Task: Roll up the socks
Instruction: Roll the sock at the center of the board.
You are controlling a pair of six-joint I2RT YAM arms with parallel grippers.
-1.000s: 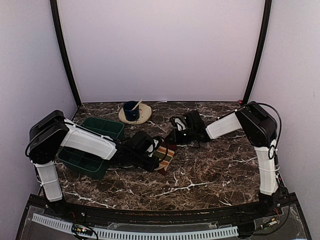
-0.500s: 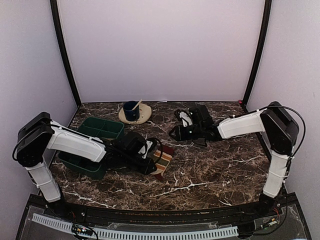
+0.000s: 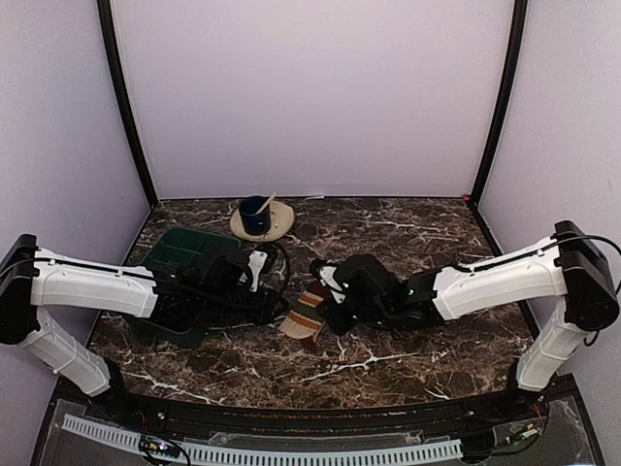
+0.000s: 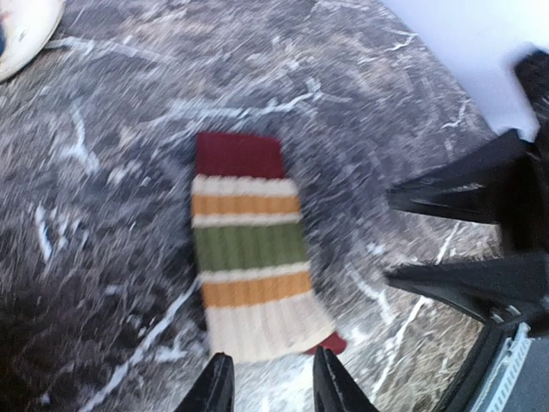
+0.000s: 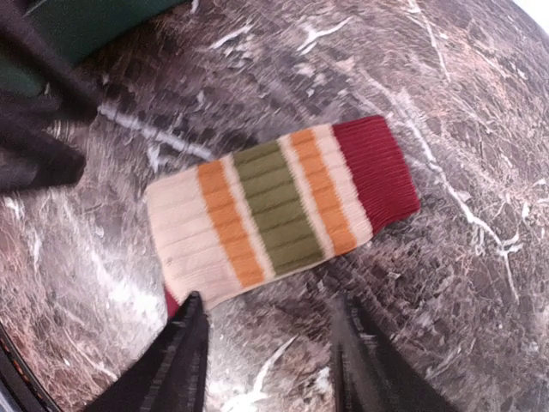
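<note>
**Striped sock flat on table between two open pincers; second sock not sighted**

Far left: one green tray (image 3: 173,243), partly covered by the left arm. Behind it, toward the far edge, are one plate (image 3: 282,222) and one blue cup (image 3: 254,214) standing on it.

Left pincer (image 4: 271,374): fingers apart, nothing between them. It stands just short of the sock's cream end, and no contact can be made out.

Centre: one striped sock (image 4: 247,249) lies flat on the marble table (image 3: 417,233), between the two pincers. In the left wrist view its long axis runs straight away from the left fingers, cream end nearest and red cuff farthest. A small red scrap shows beneath the cream end; what it belongs to cannot be determined.

Right pincer (image 5: 270,326): fingers apart, empty. It sits just beside the sock's right flank, with the sock slanting across its view.

Count: one sock, two pincers, one tray, one plate, one cup. The plain sock appears in no view.

Assessment: both pincers are about equally near. The left one sits in line with the long axis at the cream end, so it looks better placed to start a roll.
</note>
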